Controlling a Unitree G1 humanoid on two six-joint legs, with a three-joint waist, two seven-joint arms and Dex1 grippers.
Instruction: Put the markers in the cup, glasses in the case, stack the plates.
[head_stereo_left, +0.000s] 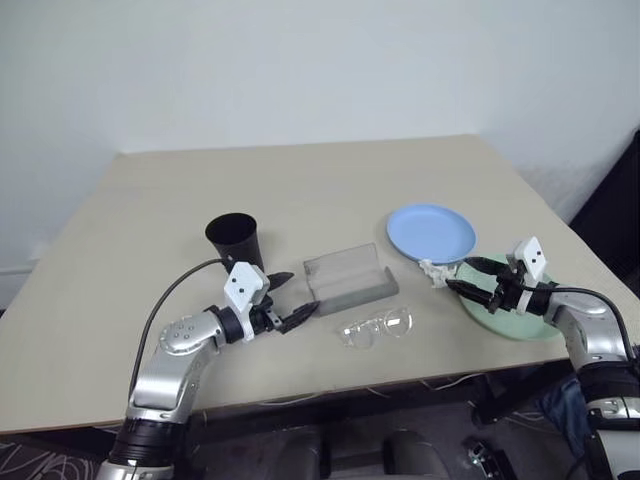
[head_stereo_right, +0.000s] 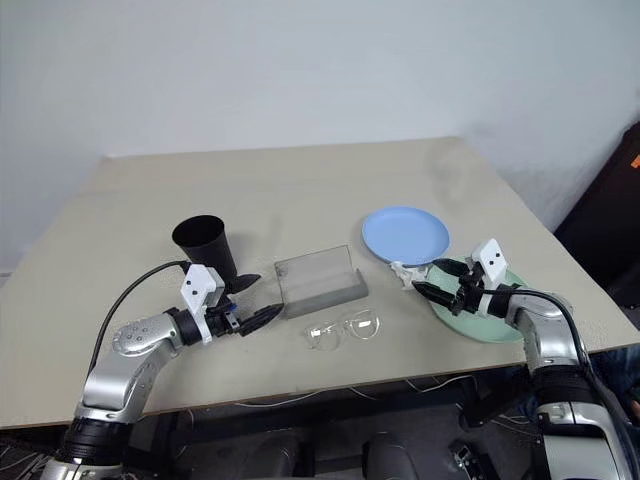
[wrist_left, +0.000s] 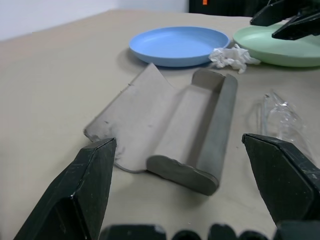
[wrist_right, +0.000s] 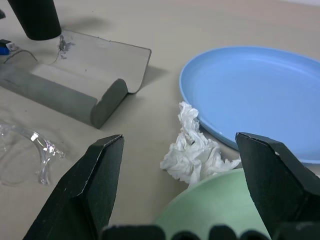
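Observation:
The black cup (head_stereo_left: 232, 238) stands upright left of centre. To its right the grey case (head_stereo_left: 350, 278) lies open and empty, its translucent lid folded back. The clear glasses (head_stereo_left: 378, 327) lie on the table in front of the case. The light blue plate (head_stereo_left: 431, 232) sits apart from the mint green plate (head_stereo_left: 510, 305), with a white tissue wad (head_stereo_left: 434, 271) between them. My left gripper (head_stereo_left: 297, 295) is open, level, pointing at the case. My right gripper (head_stereo_left: 460, 273) is open over the green plate's left rim, facing the tissue. No marker shows.
The tan table (head_stereo_left: 300, 180) has broad bare room behind the cup and plates. Its front edge runs just below both arms. A black cable loops from the left forearm over the table.

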